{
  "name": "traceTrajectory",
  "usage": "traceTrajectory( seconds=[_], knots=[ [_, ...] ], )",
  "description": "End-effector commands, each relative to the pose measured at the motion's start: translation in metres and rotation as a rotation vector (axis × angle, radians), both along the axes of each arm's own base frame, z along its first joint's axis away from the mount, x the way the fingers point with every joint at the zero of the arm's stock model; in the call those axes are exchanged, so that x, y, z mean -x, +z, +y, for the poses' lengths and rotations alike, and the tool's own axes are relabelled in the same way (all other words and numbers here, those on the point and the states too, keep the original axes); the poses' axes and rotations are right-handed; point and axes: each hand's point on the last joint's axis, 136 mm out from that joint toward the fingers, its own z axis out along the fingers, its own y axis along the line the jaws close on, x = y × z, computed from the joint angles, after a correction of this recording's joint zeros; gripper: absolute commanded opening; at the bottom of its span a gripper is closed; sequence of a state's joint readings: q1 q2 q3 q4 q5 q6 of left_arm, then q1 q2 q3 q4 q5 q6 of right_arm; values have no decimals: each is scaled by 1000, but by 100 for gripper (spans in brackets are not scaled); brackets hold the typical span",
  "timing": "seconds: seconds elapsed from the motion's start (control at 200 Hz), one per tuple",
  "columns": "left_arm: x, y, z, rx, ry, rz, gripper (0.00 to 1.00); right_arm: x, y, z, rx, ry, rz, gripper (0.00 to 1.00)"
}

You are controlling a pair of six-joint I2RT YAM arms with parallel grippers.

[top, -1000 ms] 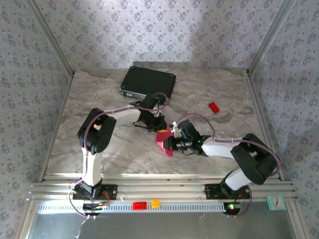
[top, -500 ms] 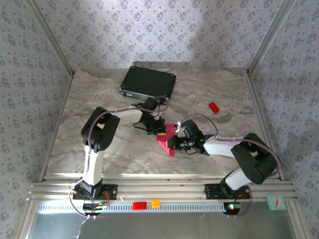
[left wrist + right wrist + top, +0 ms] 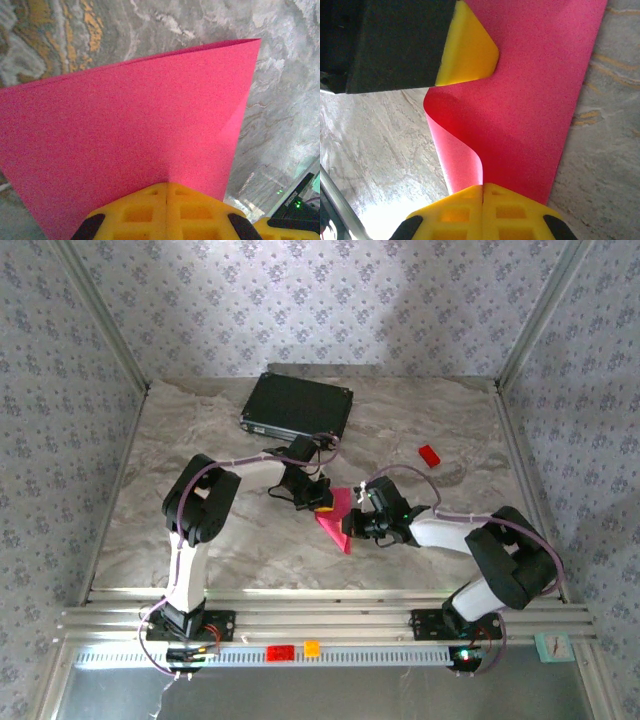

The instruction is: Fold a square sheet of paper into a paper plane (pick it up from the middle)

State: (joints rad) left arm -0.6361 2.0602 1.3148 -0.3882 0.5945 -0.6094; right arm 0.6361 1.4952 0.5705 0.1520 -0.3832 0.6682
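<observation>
Marble table [image 3: 190,440]; half-hidden pink paper [image 3: 125,125], perhaps folded, clamped in left gripper [image 3: 166,187], right gripper [image 3: 483,189].

The pink sheet [image 3: 125,140] is cropped at left.

You had the left gripper [image 3: 322,500] and right gripper [image 3: 352,527] meeting on the folded square sheet of paper [image 3: 338,522] mid-table [image 3: 190,450]; black case [image 3: 297,406] behind, small red block [image 3: 429,455] well apart.

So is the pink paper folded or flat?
Folded. The pink sheet of paper shows two layers along its edge, one curling away from the other.
</observation>
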Motion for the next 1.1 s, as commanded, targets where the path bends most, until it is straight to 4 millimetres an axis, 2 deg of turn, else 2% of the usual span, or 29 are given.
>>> traceTrajectory(
  seconds=[0.0, 0.17, 0.305, 0.705, 1.094],
  knots=[
    [-1, 1, 1, -28, -27, -21, 6, -2, 8, 6, -15, 37, -10, 0],
    [-15, 28, -12, 17, -57, -88, 9, 1, 8, 12, -36, 61, 1, 0],
    [-22, 35, -17, 30, -74, -109, 9, 1, 7, 16, -43, 71, 9, 0],
    [-20, -2, -15, -36, -100, -49, 8, 1, 6, 17, -41, 77, 13, 0],
    [-16, -13, -12, -68, -104, -25, 7, -8, -1, 8, 24, 64, 23, 0]
  ],
)
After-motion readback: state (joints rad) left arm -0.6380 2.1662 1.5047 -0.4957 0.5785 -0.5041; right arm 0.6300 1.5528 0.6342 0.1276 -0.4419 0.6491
